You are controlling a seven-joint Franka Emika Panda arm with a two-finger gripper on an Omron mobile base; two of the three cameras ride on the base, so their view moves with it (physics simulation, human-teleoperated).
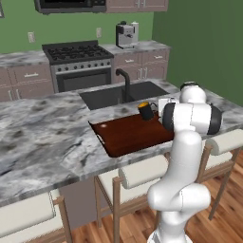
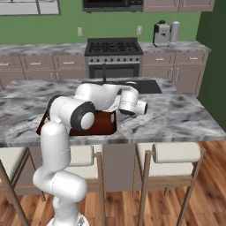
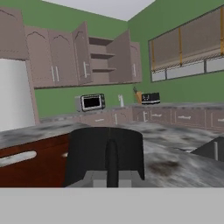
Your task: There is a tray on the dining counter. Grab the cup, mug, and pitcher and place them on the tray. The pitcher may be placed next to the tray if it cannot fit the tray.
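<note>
While the white arm bends over the dining counter (image 1: 42,137), its gripper (image 3: 107,173) sits low at the black mug (image 3: 106,153), which looms large and close in the hand view with its handle facing the camera; the finger tips are not clear enough there to tell whether they are apart or closed on it. From the left base view the mug (image 1: 146,111), orange inside, stands at the far right corner of the dark reddish-brown tray (image 1: 128,135), and whether it rests on the tray or just beyond the rim cannot be told. The tray lies near the counter's front edge, above the pale stools (image 1: 142,173). Behind it are the black sink basin (image 1: 107,96) and faucet (image 1: 124,80). Farther back stand the stove (image 2: 114,48) and a coffee machine (image 1: 126,34) against the green wall.
</note>
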